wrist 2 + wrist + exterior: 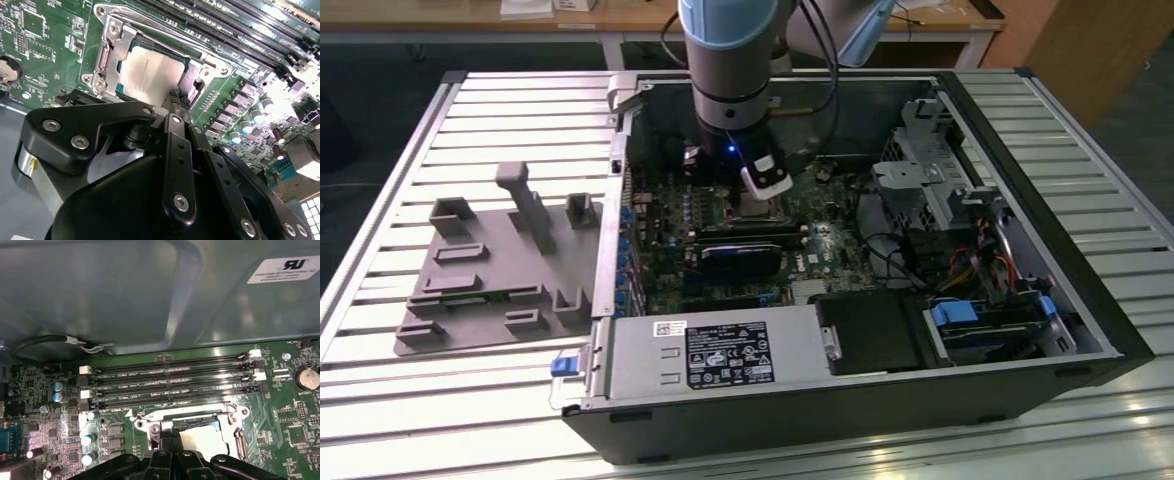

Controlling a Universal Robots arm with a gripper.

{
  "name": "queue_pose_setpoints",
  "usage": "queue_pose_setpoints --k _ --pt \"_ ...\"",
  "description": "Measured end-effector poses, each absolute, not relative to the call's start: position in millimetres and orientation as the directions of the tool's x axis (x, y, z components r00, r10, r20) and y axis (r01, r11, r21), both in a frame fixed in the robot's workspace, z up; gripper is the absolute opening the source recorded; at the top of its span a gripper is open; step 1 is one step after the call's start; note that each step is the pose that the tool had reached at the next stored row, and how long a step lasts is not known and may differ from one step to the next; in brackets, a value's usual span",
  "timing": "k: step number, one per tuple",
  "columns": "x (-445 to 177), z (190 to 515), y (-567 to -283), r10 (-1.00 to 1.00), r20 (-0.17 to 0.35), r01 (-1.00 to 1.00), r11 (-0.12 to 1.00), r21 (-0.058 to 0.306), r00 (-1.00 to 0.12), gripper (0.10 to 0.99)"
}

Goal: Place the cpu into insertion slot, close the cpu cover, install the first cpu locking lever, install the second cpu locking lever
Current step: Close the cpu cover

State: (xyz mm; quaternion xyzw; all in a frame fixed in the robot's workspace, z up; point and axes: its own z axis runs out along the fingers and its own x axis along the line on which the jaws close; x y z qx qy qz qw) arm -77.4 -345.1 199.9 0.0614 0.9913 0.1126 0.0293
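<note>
The cpu (145, 72) lies flat in the insertion slot (102, 82) on the green board, its silver-grey top showing through the window of the cpu cover (111, 50). The cover is down around the chip. A thin metal locking lever (165, 31) runs along one side of the socket. My gripper (175, 97) hangs just above the socket's edge, its black fingers (172, 442) pressed together with nothing seen between them. In the exterior view the gripper (757, 197) stands over the socket (754, 212) in the middle of the open computer case. The first wrist view shows cpu (205, 437) and cover (187, 415) too.
Long black memory slots (170, 380) run beside the socket. A black card (736, 255), the power supply (707, 355) and drive cages (947, 190) crowd the case. A grey fixture plate (500, 265) lies on the slatted table at the exterior view's left.
</note>
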Motion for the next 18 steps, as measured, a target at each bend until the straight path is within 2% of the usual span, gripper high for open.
queue_pose_setpoints --k 18 --pt "-81.1 198.4 -351.3 0.129 -0.043 0.115 0.966 0.234 -0.991 0.102"
